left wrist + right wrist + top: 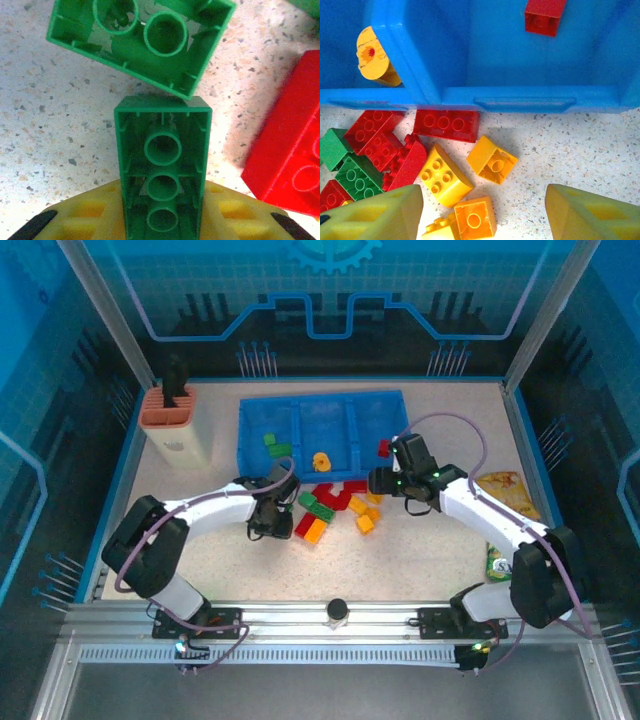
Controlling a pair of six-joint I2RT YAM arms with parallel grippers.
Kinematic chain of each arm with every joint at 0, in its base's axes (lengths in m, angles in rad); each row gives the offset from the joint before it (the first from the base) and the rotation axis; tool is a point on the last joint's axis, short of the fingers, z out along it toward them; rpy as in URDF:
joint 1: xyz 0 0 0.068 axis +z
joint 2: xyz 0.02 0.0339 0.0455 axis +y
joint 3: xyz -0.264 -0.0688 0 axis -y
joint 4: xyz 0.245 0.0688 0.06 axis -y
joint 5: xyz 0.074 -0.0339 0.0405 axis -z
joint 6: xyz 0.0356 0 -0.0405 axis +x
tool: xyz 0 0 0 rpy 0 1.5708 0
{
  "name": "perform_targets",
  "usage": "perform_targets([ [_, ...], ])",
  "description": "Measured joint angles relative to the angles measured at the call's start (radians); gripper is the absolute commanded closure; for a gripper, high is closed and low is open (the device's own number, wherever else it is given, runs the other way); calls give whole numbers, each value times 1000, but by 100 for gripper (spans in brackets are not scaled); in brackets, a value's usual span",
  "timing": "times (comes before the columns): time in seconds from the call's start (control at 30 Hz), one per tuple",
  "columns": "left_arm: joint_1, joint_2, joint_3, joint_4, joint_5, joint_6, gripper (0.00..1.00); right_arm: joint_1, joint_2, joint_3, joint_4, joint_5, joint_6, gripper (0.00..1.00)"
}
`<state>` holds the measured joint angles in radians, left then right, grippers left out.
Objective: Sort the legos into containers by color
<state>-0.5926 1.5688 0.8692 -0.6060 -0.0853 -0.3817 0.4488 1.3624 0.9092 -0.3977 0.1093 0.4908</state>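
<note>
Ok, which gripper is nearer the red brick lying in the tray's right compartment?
Right. The right gripper hovers open over the loose bricks just in front of the red brick; the left gripper, shut on a green brick, is at their left side.

Bare table lies open near the legos; the tray wall bars their far side

- Blue tray, upper centre: green bricks in left compartment, yellow piece in middle, red brick in right
- Mixed bricks heaped just below it
- One green brick, lower centre, shows its hollow underside
</note>
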Motion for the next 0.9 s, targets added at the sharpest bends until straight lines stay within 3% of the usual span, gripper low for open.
perform_targets([
  [0.23,-17,-214,84,-97,-23,-4,72,0,-5,-44,27,-18,19,34],
  [0.4,89,-274,248,-101,-36,5,73,4,-8,-80,37,-35,45,34],
  [0.53,179,-147,376,-92,-41,33,73,29,-26,-92,40,-36,61,34],
  [0.7,236,109,525,-86,-38,53,70,55,-91,-105,39,-35,71,34],
  [0.83,267,222,577,-90,-41,65,65,57,-165,-119,15,-19,71,33],
  [0.87,270,232,584,-95,-42,69,62,57,-181,-121,6,-14,70,33],
  [0.9,272,239,594,-98,-42,72,49,57,-197,-122,-1,-10,70,33],
])
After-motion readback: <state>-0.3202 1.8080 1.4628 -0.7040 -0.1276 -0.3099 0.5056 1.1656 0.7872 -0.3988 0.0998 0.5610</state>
